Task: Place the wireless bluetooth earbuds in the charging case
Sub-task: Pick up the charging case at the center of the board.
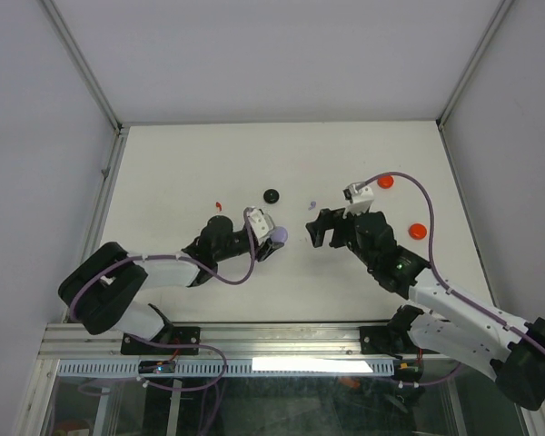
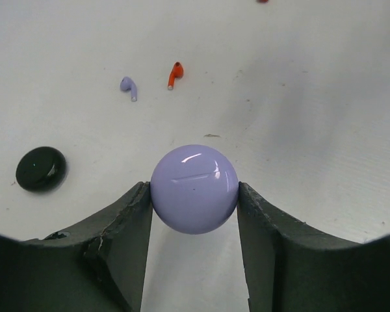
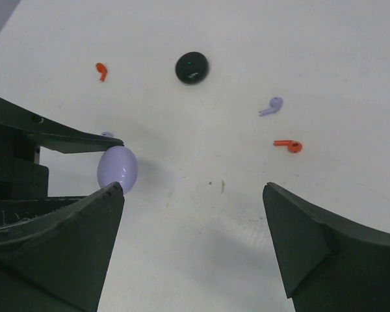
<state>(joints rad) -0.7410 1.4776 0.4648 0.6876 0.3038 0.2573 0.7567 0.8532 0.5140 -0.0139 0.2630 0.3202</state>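
My left gripper (image 2: 194, 195) is shut on a round lavender charging case (image 2: 194, 188), closed, held just above the table; it also shows in the top view (image 1: 279, 235) and the right wrist view (image 3: 117, 168). Beyond it lie a lavender earbud (image 2: 128, 86) and a red earbud (image 2: 175, 74). My right gripper (image 3: 192, 195) is open and empty, facing the case from the right (image 1: 314, 231). In its view lie a lavender earbud (image 3: 272, 106), a red earbud (image 3: 288, 145) and another red earbud (image 3: 101, 69) far left.
A black round disc (image 1: 271, 196) lies behind the two grippers, also in the left wrist view (image 2: 41, 168) and the right wrist view (image 3: 192, 67). Two red discs (image 1: 385, 182) (image 1: 417, 231) lie at the right. White walls enclose the table.
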